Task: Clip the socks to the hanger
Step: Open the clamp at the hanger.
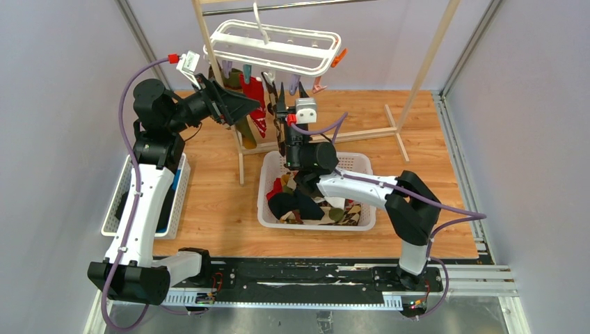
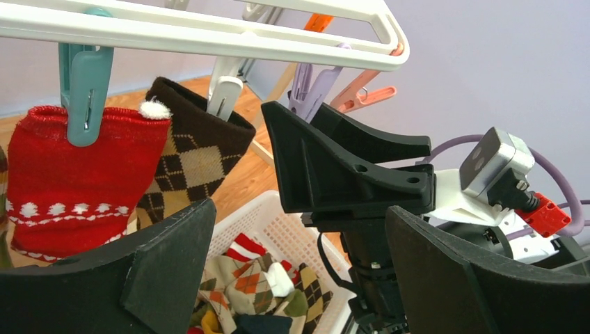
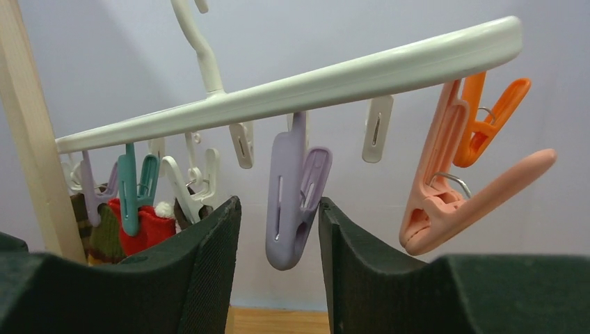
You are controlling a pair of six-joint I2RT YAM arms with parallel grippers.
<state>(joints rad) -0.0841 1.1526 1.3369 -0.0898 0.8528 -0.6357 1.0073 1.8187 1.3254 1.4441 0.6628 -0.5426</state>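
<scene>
Left wrist view: red sock (image 2: 76, 181), brown argyle sock (image 2: 198, 160) on white hanger (image 2: 209, 43).

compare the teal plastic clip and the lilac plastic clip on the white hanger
The teal plastic clip is shut on the red knitted sock; the lilac plastic clip holds nothing. The lilac clip shows between the open fingers of the right gripper; no fingers flank the teal clip. Both dangle from the white plastic hanger.

Top view: the right arm (image 1: 348, 186) is covering some socks (image 1: 299, 205) in the basket (image 1: 362, 158). Left wrist: a gripper finger is hiding a bit of the red sock (image 2: 69, 181). Right wrist: we are losing the hung socks (image 3: 146, 226) behind a gripper finger (image 3: 188, 278), and the hanger hook (image 3: 198, 42) overhead.
</scene>
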